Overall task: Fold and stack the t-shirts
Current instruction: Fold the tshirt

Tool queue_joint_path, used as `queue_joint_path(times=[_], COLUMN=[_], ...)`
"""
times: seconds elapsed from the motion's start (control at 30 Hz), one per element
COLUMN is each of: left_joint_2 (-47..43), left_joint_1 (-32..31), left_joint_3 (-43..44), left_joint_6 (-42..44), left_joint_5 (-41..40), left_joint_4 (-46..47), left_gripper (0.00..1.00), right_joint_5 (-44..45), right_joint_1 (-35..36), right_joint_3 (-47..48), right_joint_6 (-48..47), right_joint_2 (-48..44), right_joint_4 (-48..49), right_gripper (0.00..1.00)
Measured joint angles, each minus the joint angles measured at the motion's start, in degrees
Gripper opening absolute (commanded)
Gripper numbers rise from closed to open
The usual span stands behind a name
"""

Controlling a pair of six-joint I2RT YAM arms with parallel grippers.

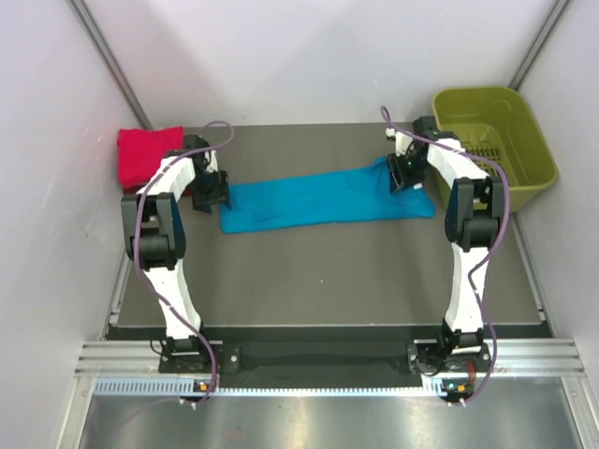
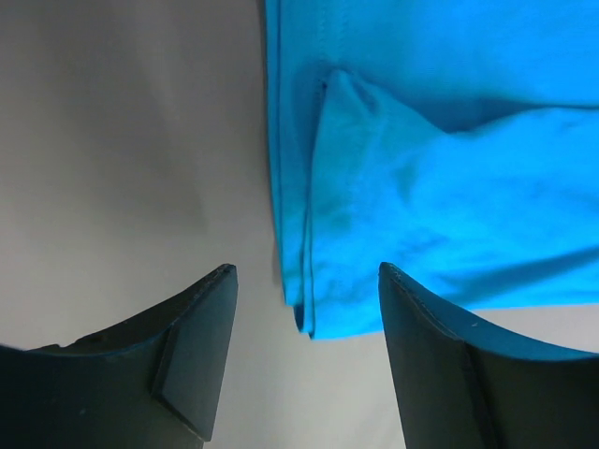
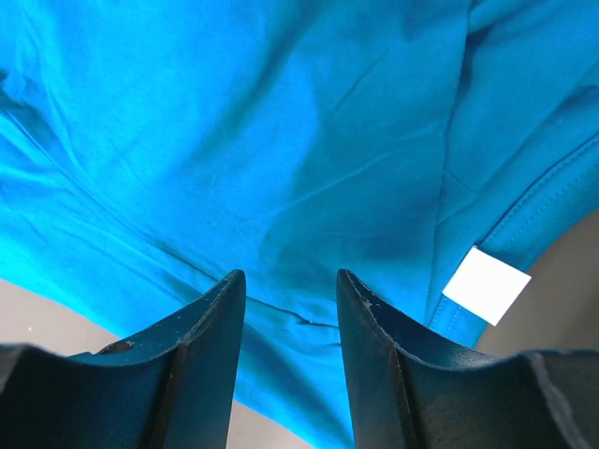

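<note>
Dark grey matting [image 1: 328,271] across table top, flat and matt, bounded on three sides by pale panel walls [image 1: 309,56]; ribbed aluminium rail [image 1: 328,357] along near edge, both arm bases bolted there. Teal-blue t-shirt [image 1: 318,201] lying on matting toward far side, folded to a long strip running left to right, slightly askew. Red t-shirt [image 1: 145,154] folded, at far left corner close to wall. Olive-green basket [image 1: 491,140] at far right corner, on matting, apart from strip. Left gripper [image 1: 211,192] low at strip's left end; fingers [image 2: 197,346] apart, layered corner of cloth visible between them in wrist view, not clamped. Right gripper [image 1: 404,173] over strip's right end; its fingers [image 3: 201,355] likewise apart, wrinkled cloth and white label [image 3: 487,285] beyond them; contact of tips with cloth not determinable from wrist view. Purple cables [image 1: 220,126] looped along both arms.
</note>
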Motion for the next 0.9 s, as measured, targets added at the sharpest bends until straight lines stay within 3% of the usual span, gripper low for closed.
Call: queue_joint_path(times=[0.23, 0.37, 0.4, 0.5, 0.67, 0.83, 0.87, 0.9], left_joint_2=[5.49, 6.56, 6.69, 6.71, 4.26, -0.35, -1.31, -2.38], left_joint_1=[-0.13, -0.13, -0.13, -0.28, -0.28, -0.09, -0.15, -0.24], left_joint_3=[2.1, 3.3, 3.32, 3.19, -1.05, -8.26, -9.84, -11.5], left_joint_6=[0.26, 0.42, 0.37, 0.31, 0.13, -0.87, -1.16, -1.42], left_joint_5=[-1.11, -1.6, -1.46, 0.09, 1.7, 3.93, 4.48, 5.03], left_joint_4=[-0.26, 0.15, 0.17, 0.37, 3.08, 3.23, 2.84, 2.43], left_gripper=[0.55, 0.34, 0.22, 0.0, 0.0, 0.0, 0.0, 0.0], right_joint_5=[-0.7, -0.68, -0.61, -0.31, 0.68, 2.03, 2.23, 2.45], right_joint_1=[0.0, 0.02, 0.02, 0.11, 0.42, 1.44, 1.7, 1.97], right_joint_3=[0.0, 0.0, -0.02, -0.02, 0.94, 6.75, 8.07, 9.68], right_joint_6=[0.61, 1.22, 1.42, 1.79, 3.26, 4.96, 5.16, 5.35], right_joint_2=[0.02, 0.59, 0.81, 2.01, 2.58, 5.99, 6.67, 7.65], right_joint_4=[0.09, 0.26, 0.31, 0.44, 0.15, -1.22, -1.2, -1.14], right_gripper=[0.44, 0.44, 0.44, 0.44, 0.45, 0.53, 0.49, 0.35])
